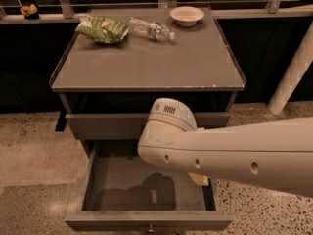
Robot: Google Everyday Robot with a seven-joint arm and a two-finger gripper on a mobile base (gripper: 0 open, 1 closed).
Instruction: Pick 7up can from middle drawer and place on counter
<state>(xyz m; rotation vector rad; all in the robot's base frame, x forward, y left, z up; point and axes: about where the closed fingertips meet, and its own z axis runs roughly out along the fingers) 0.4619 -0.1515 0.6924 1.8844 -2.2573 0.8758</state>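
Fingers (199, 179) up above open middle drawer (122, 177), mostly behind arm (234, 153), grip can't tell, 7up can not vis.

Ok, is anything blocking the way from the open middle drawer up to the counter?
Nothing visible. The tool is up above the middle drawer, mostly hidden under the arm; no can shows. On the counter, snack bag, water bottle and bowl lie along the far edge.

A white robot arm (234, 151) is hanging over the open middle drawer (117, 173) – it is hiding most of the gripper (198, 179), raised above the drawer's right side. Behind, a green snack bag (102, 29), a water bottle (150, 30) and a bowl (187, 15) are sitting on the counter (146, 67).
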